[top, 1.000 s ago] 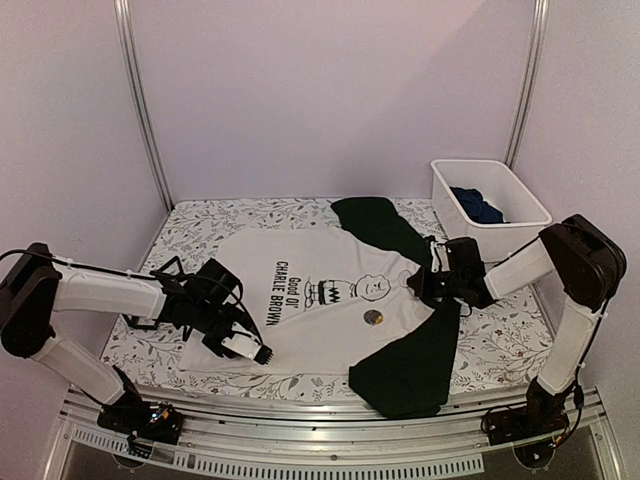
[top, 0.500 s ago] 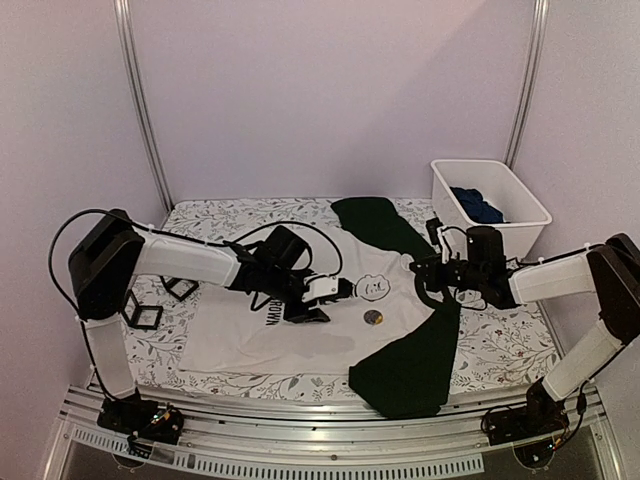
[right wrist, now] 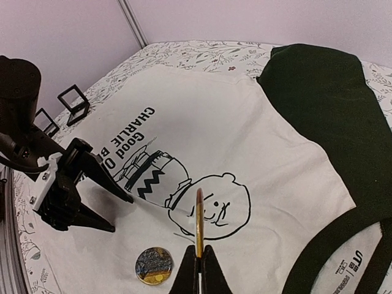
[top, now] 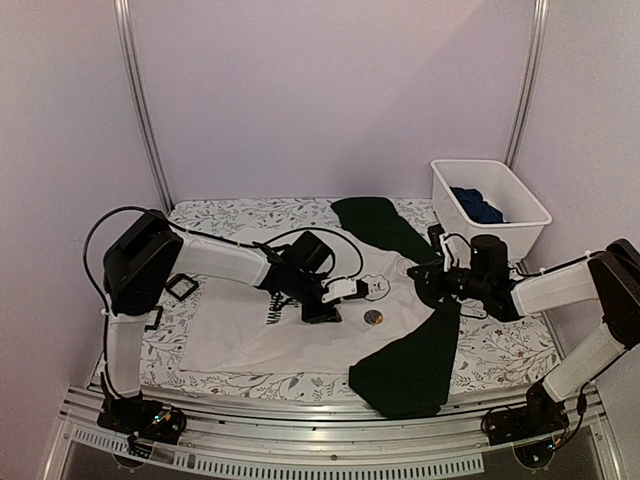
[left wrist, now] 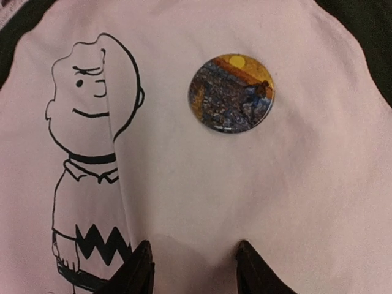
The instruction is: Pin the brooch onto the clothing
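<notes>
The white T-shirt [top: 260,335] with dark sleeves and the cartoon boy print lies flat on the table. It also shows in the left wrist view [left wrist: 294,202] and the right wrist view [right wrist: 245,135]. A round brooch [top: 372,317] with a gold rim and dark picture lies face up on it, seen too from the left wrist [left wrist: 231,94] and the right wrist [right wrist: 154,265]. My left gripper [top: 335,308] [left wrist: 195,254] [right wrist: 122,214] is open and empty, low over the shirt just short of that brooch. My right gripper [top: 425,280] [right wrist: 198,254] is shut on a thin gold-rimmed disc [right wrist: 199,220], held edge-on above the boy's face.
A white bin [top: 490,200] at the back right holds a dark blue garment [top: 477,205]. Small black square frames [top: 182,287] [right wrist: 70,101] lie on the floral cloth [top: 500,345] left of the shirt. A metal rail runs along the near edge.
My left arm has swung from the near left across the shirt to the right, ending beside the brooch. My right gripper has risen, still shut on the disc.
</notes>
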### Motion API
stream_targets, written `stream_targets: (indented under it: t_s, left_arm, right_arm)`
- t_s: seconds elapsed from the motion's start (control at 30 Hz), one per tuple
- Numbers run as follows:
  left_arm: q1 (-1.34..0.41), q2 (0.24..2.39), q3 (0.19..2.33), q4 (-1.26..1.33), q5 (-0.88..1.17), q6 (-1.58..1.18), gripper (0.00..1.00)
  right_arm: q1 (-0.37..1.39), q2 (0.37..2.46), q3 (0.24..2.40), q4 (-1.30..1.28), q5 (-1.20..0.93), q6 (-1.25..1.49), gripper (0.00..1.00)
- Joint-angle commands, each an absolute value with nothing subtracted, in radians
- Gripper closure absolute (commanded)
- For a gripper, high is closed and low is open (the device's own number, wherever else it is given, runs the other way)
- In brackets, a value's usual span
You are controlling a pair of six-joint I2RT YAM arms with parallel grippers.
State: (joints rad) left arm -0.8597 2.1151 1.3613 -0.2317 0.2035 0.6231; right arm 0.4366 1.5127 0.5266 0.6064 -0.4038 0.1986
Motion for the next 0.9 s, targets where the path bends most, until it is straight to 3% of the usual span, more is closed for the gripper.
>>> stream_targets:
  t_s: [0.0,0.23,0.3,0.4,0.47,0.87]
  left_arm:
    - [-0.854,2.144,1.379,-0.285,0.149,0.608,0.54]
    - [-0.810,2.065,1.447,-0.368,0.383,0.646,0.50]
    - [-0.794,2.103,1.492,-0.339,0.287,0.630,0.51]
    - [-0.781,2.198,1.521,-0.215,-0.070,0.678,0.54]
    - [-0.772,2.231,1.512,-0.120,-0.174,0.758,0.55]
    - [-0.738,2.302,1.455,0.057,-0.333,0.934,0.56]
  right_arm:
    - [0.449,1.540,0.543,0.528,-0.410,0.256,1.00]
    - [0.502,1.540,0.559,0.317,-0.283,0.426,1.00]
    - [0.544,1.543,0.555,0.296,-0.251,0.466,1.00]
    - [0.576,1.548,0.531,0.289,-0.232,0.517,1.00]
    - [0.584,1.549,0.505,0.288,-0.226,0.547,1.00]
    - [0.587,1.507,0.453,0.084,-0.130,0.621,1.00]
